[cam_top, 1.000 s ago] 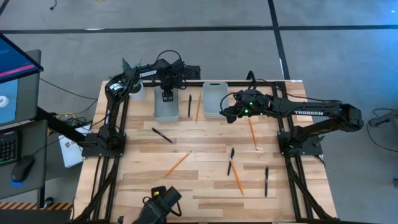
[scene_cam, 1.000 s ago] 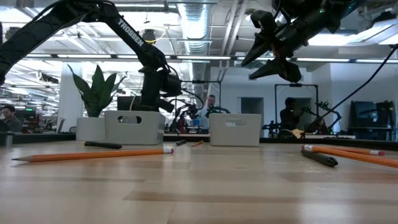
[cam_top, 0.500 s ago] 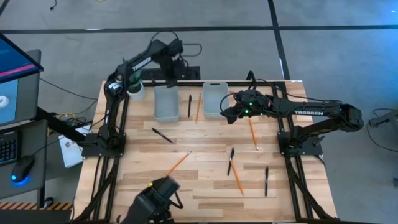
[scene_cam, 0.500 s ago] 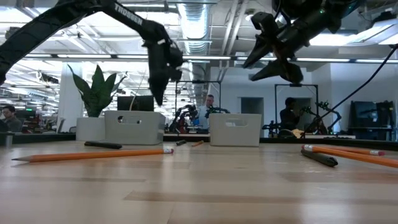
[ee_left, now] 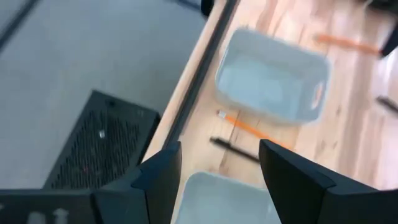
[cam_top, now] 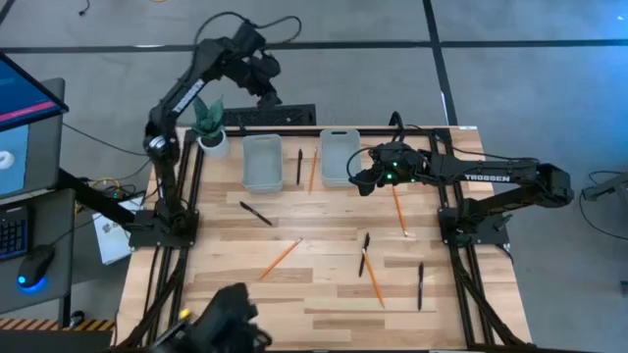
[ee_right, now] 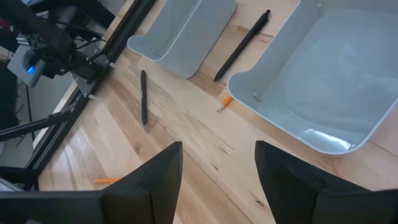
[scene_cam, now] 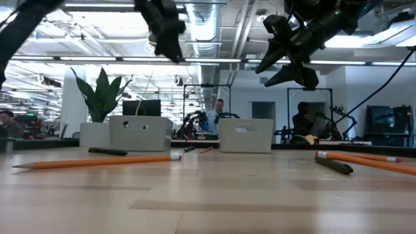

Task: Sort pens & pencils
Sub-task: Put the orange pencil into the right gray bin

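Observation:
Black pens lie between the bins (cam_top: 299,167), at left centre (cam_top: 256,213), at centre (cam_top: 365,242) and front right (cam_top: 420,284). Orange pencils lie beside the right bin (cam_top: 313,172), at right (cam_top: 398,211), centre left (cam_top: 281,257) and front (cam_top: 373,277). My left gripper (cam_top: 260,78) hangs open and empty, high beyond the table's back edge; its wrist view looks down on a pencil (ee_left: 249,129) and a pen (ee_left: 233,149) between the bins. My right gripper (cam_top: 361,178) hovers open and empty at the right bin's (cam_top: 339,157) near corner. The left bin (cam_top: 261,162) appears empty.
A potted plant (cam_top: 208,123) stands at the back left corner. A black box (ee_left: 99,137) sits on the floor behind the table. A monitor (cam_top: 25,118) and cables are off the left side. People show in the room beyond (scene_cam: 220,110).
My left arm has risen from over the left bin and swung back past the table's rear edge, gripper still open. The right arm has stayed put.

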